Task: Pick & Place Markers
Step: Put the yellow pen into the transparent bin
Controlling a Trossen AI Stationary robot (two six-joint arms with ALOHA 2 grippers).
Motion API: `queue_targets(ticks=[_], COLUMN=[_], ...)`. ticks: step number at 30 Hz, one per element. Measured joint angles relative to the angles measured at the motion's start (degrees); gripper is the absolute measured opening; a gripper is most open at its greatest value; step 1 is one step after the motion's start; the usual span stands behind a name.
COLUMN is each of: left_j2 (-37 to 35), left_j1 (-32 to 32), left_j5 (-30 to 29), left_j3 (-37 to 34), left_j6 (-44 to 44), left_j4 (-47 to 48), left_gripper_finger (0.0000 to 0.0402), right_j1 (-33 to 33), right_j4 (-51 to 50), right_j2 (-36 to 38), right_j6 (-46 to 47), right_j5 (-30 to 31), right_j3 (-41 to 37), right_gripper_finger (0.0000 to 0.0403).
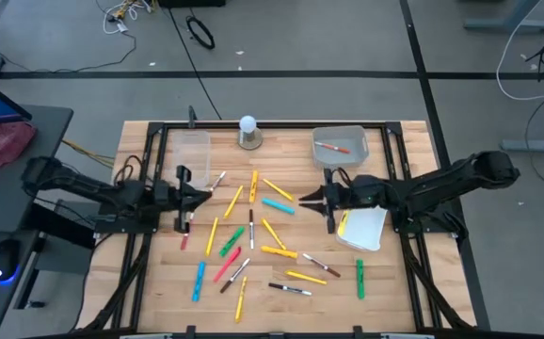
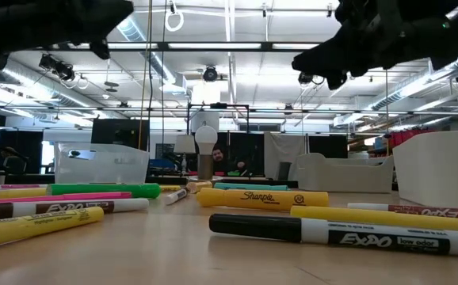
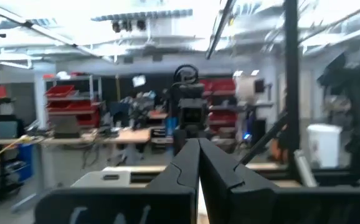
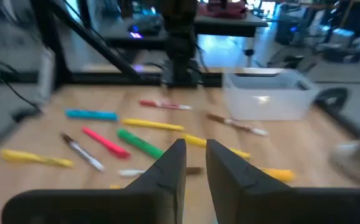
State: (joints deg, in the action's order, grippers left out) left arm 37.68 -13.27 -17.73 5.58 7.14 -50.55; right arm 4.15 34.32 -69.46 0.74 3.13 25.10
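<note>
1. High view: the markers point(image 1: 253, 240) are scattered all over the middle of the table point(image 1: 399, 297), mostly yellow with some green, pink, blue and white ones. One red-capped marker point(image 1: 331, 147) already sits in the grey bin point(image 1: 339, 147) at the far right. A clear bin point(image 1: 194, 150) is on the far left, with a white knob point(image 1: 248, 132) between the two. The left gripper point(image 1: 206, 193) hangs over the table's left side, the right gripper point(image 1: 302, 199) over the right, only the right one aimed at the pile.
2. Low view: markers lie flat up close, and both arms are just dark shapes overhead.
3. Left wrist view: its fingers point(image 3: 186, 165) are pressed together, nothing in them.
4. Right wrist view: its fingers point(image 4: 174, 163) have a narrow gap, nothing between them, with markers spread on the wood beyond.
</note>
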Motion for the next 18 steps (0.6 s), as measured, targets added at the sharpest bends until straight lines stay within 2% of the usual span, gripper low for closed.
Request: queue_targets(ticks=[4,9,12,14,18], left_j2=[11.65,23.04,27.25,28.87,30.87], left_j1=[-0.18,-0.18,-0.16,-0.16,-0.16], left_j5=[-3.53,-12.36,-20.06,-24.45,-24.87], left_j3=[5.79,12.96,17.71,21.13,27.06], left_j6=[3.54,7.03,6.08,2.38,-8.87], left_j4=[0.33,2.85,10.77,17.59,34.97], left_gripper_finger=[0.0013,0.0013,0.0013,0.0013,0.0013], right_j1=[0.23,0.23,0.23,0.21,0.21], right_j4=[5.04,6.42,6.47,6.43,6.38], right_j2=[-0.02,0.01,0.01,0.01,0.01], right_j6=[3.41,3.45,3.29,3.31,3.31], right_j5=[-0.21,0.67,0.95,0.95,0.95], right_j3=[-2.25,-2.40,-2.40,-2.40,-2.40], right_gripper_finger=[0.0063,0.0066,0.0066,0.0066,0.0066])
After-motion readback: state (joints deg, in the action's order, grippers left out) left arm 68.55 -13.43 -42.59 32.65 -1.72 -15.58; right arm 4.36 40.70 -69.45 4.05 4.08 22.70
